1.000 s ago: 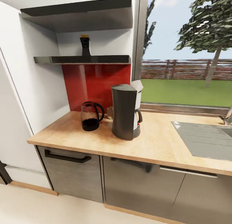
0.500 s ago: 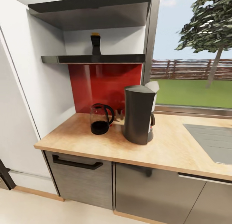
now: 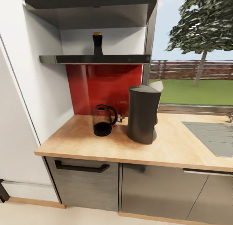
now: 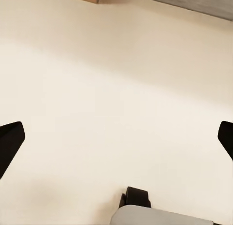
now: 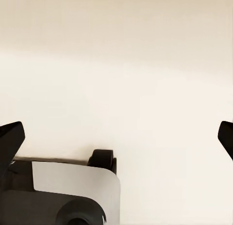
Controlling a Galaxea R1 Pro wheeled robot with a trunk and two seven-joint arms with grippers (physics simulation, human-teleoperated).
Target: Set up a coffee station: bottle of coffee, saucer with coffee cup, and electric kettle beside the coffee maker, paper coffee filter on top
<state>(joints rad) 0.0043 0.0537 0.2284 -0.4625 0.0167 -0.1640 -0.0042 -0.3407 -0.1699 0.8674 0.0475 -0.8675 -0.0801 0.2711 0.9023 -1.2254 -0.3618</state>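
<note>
The coffee maker (image 3: 143, 114) stands upright on the countertop (image 3: 168, 147), its dark back turned to the head camera. A white corner of the paper filter (image 3: 157, 85) pokes out at its top far right. Just left of it, apart by a small gap, sits the kettle (image 3: 103, 120), upright, with its black looped handle pointing right toward the coffee maker. Between the two, back against the red splashback (image 3: 97, 85), some small things show, too hidden to tell what they are.

The bottle of coffee (image 3: 97, 43) stands upright on the shelf (image 3: 94, 59), above and a little left of the kettle, its yellow cap near the underside of the thicker upper shelf (image 3: 90, 11). At the right end of the countertop lies the steel sink (image 3: 213, 137), well apart from the coffee maker. Grey cabinet fronts (image 3: 152, 189) run below, the left one with a black handle (image 3: 81, 167). A window (image 3: 194, 56) to the right shows grass and a tree.

The left gripper (image 4: 116, 137) hangs over the pale floor (image 4: 116, 89), its two dark fingertips (image 4: 9, 142) spread wide apart at the frame's edges, with nothing between them. The right gripper (image 5: 116, 137) is likewise spread wide and empty above the floor, with a part of the robot's base and a wheel (image 5: 103, 161) below it.
</note>
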